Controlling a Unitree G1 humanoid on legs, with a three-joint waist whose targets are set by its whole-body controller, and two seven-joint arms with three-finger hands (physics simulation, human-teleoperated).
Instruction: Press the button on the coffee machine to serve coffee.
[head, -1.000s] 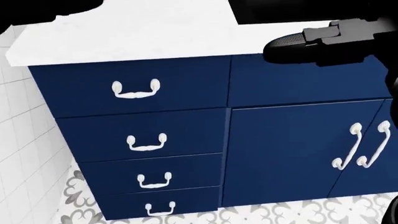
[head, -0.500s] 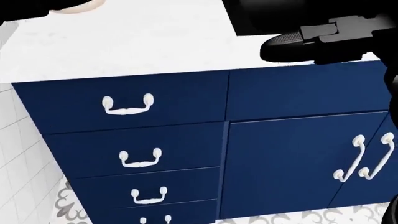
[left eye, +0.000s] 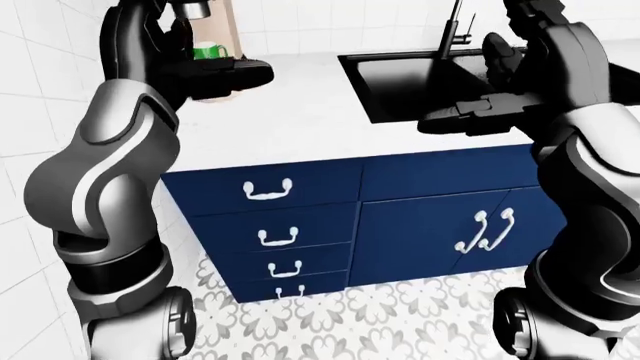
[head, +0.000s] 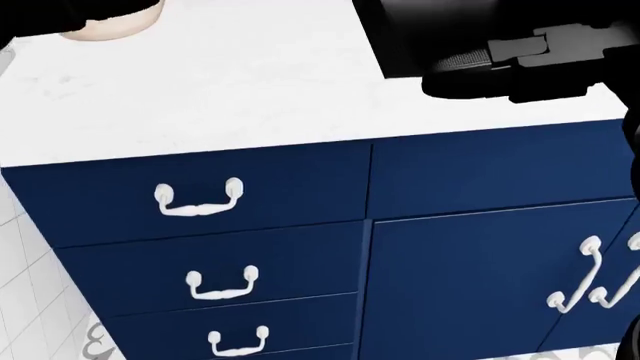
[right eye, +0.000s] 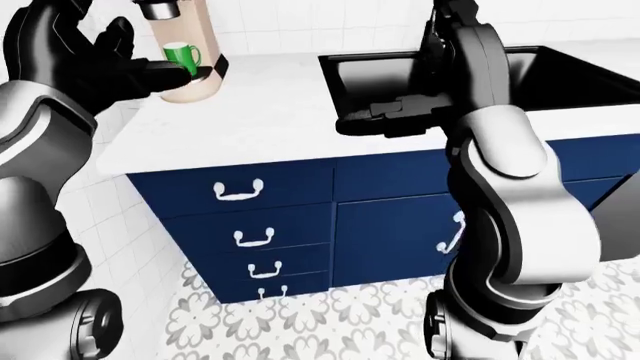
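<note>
Left hand open, still short of coffee machine | green mug docked

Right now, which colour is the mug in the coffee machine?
Green; the mug shows best in the right-eye view.

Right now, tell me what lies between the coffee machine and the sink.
Only bare white countertop between the coffee machine and the sink, per the right-eye view.

head view looks steeply down, close on the counter; eye views wider.
</note>
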